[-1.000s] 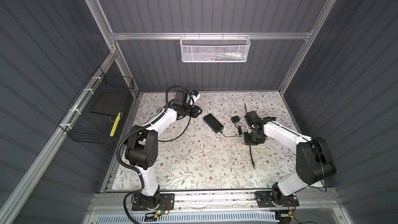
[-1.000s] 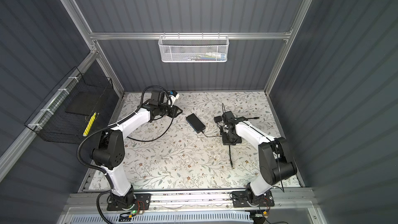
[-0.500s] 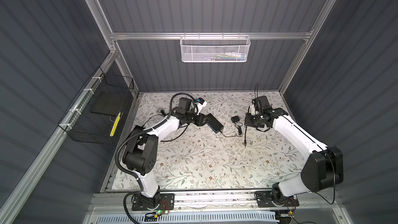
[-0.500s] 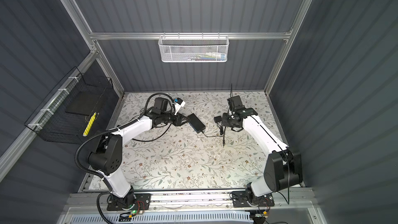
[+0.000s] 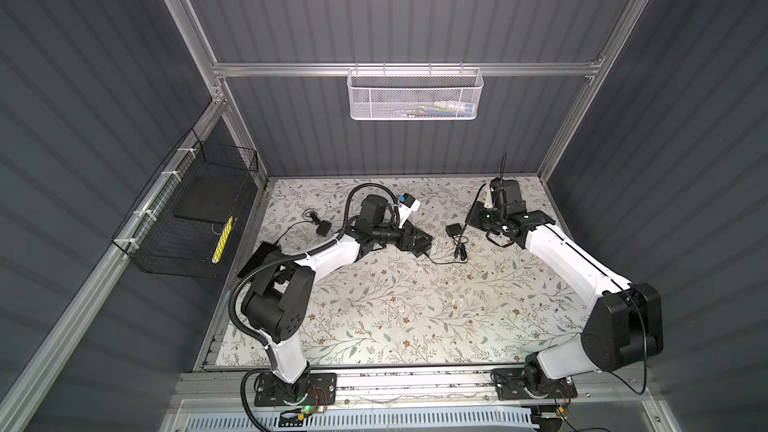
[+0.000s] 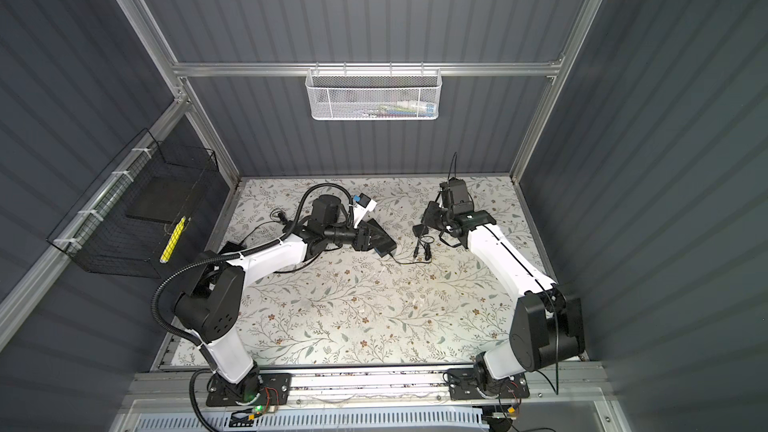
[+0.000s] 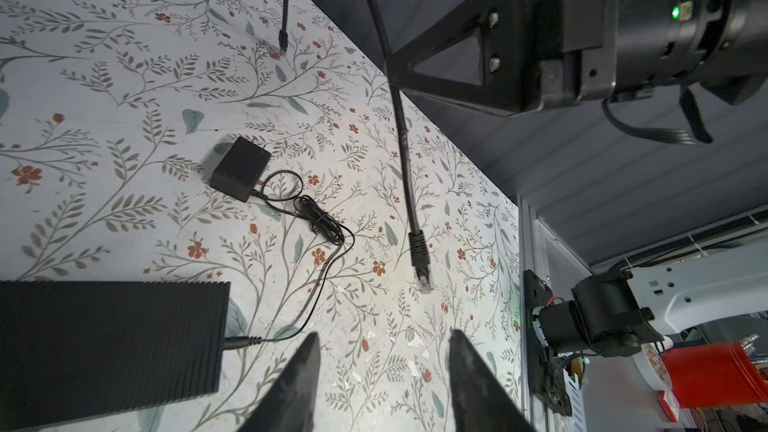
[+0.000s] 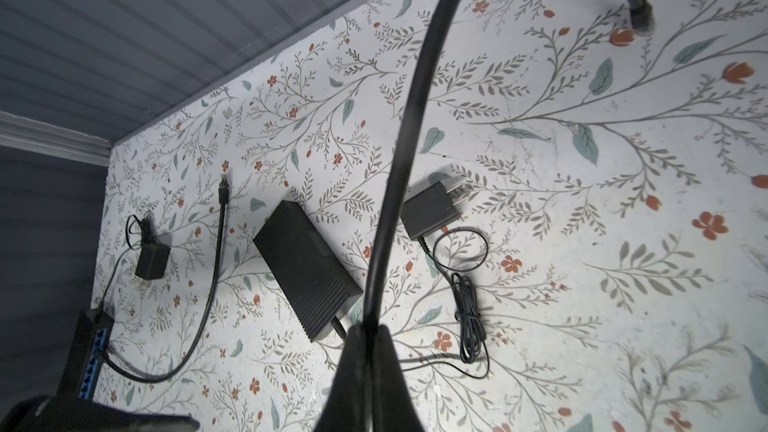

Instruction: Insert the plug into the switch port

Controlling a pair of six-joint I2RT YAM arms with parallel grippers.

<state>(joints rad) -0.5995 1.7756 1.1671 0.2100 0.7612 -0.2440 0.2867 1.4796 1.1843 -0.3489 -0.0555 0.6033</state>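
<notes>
My right gripper (image 8: 368,328) is shut on the middle of a black network cable (image 8: 399,160) and holds it above the mat at the back right (image 5: 473,220). The cable's clear plug (image 7: 424,280) hangs just over the mat, and its other end (image 8: 642,18) dangles farther off. My left gripper (image 7: 384,351) is open and empty, beside the end of a ribbed flat black box (image 7: 112,338) mid-mat (image 6: 384,241); no ports show on it. A second flat black box (image 5: 259,257) lies at the left edge. Its blue port face (image 8: 89,361) shows, with another cable plugged in.
A black power adapter (image 7: 239,168) with a coiled thin lead lies between the arms, its lead plugged into the ribbed box. Another adapter (image 8: 151,261) sits at the back left. A black wire basket (image 5: 187,218) hangs on the left wall and a white one (image 5: 415,93) on the back wall.
My left gripper has swung from the back left over to the ribbed box and opened wider. My right gripper has lifted the cable off the mat and drawn back toward the rear.
</notes>
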